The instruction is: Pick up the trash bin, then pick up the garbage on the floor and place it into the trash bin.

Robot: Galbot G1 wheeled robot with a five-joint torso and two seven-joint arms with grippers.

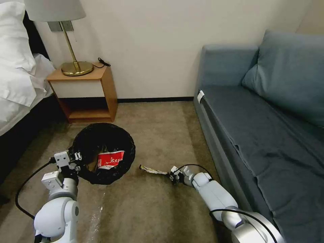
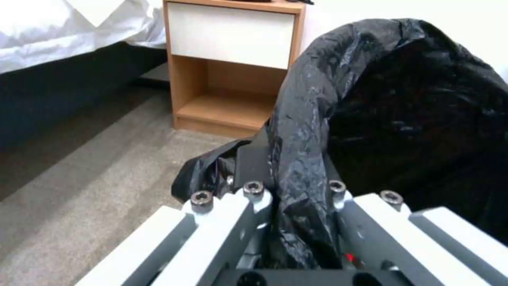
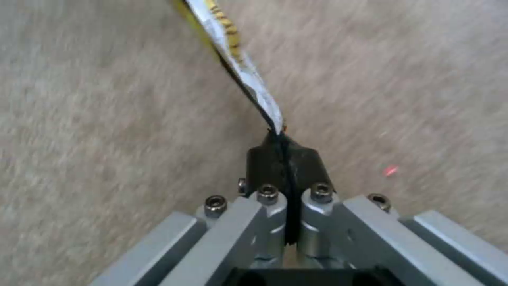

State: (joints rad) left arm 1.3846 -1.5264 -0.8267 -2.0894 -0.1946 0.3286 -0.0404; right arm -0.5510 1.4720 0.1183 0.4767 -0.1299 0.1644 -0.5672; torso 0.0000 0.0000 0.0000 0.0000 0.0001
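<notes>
The left pincer (image 1: 77, 158) is clenched on the black-bagged rim of the trash bin (image 1: 88, 139), which appears tipped toward the robot, a red snack packet (image 1: 110, 159) inside; the right pincer (image 1: 172, 175) pinches one end of the long yellow-black wrapper (image 1: 152, 170) just beside the bin; open carpet (image 1: 158, 128) lies between the nightstand (image 1: 88, 91) and the sofa's (image 1: 249, 121) front edge.

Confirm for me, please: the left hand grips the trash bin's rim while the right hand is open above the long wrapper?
Not quite. The left hand does grip the trash bin by its rim, but the right hand is not open: the right wrist view shows it shut on the long wrapper, pinching its end.
</notes>
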